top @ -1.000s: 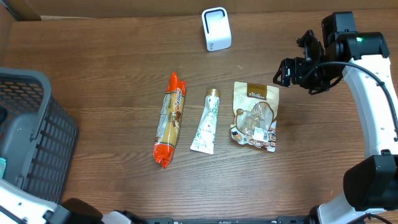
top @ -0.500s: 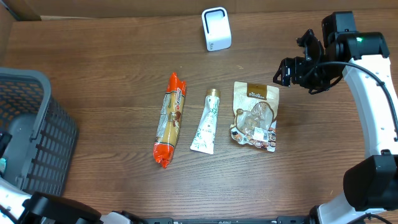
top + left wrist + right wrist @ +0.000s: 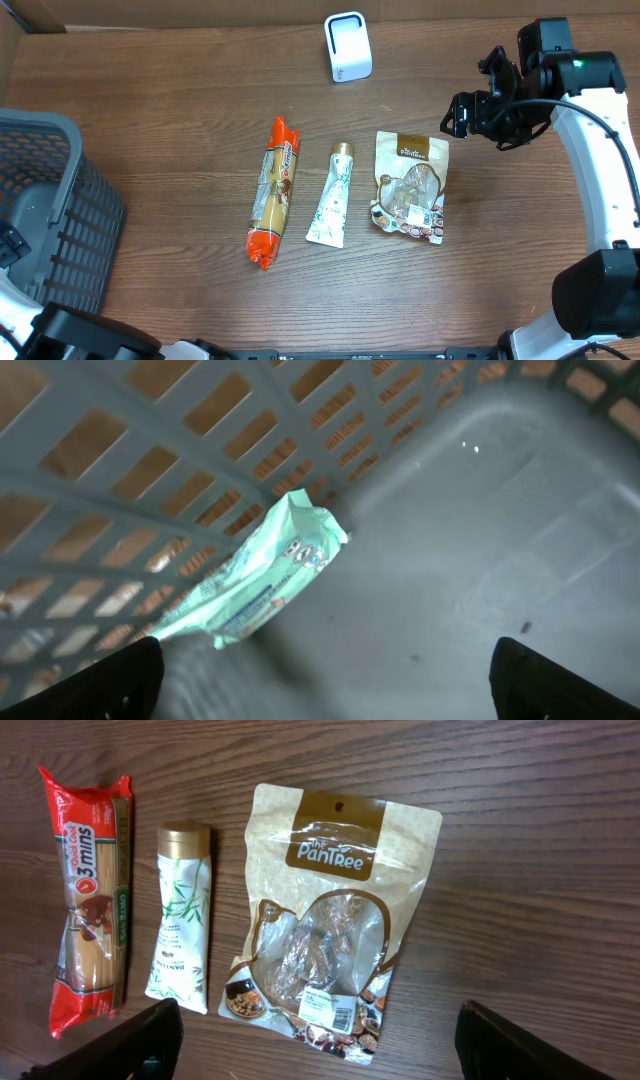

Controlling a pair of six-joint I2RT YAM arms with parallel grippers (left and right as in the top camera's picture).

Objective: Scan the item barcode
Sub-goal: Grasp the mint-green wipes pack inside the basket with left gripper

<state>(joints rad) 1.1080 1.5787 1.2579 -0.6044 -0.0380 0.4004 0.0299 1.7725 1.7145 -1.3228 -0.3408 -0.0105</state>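
Three items lie in a row on the wooden table: a red noodle pack [image 3: 273,193], a white tube with a gold cap [image 3: 332,196] and a tan snack pouch [image 3: 411,187]. In the right wrist view the pouch [image 3: 335,870] carries a white barcode label [image 3: 335,1010] near its lower edge. My right gripper [image 3: 325,1045] hovers open above the pouch and holds nothing; overhead it [image 3: 462,115] is up and to the pouch's right. My left gripper [image 3: 325,685] is open inside the grey basket [image 3: 500,540], just short of a pale green packet [image 3: 255,585] lying against the wall. A white scanner [image 3: 347,46] stands at the far edge.
The grey basket [image 3: 60,200] fills the table's left side, and its slatted walls hem in the left gripper. The right arm's white links [image 3: 600,160] run down the right edge. Bare wood surrounds the three items.
In the overhead view the dark tip of the left arm has slid toward the near side of the basket, and the green packet's corner no longer shows. The right arm has not moved.
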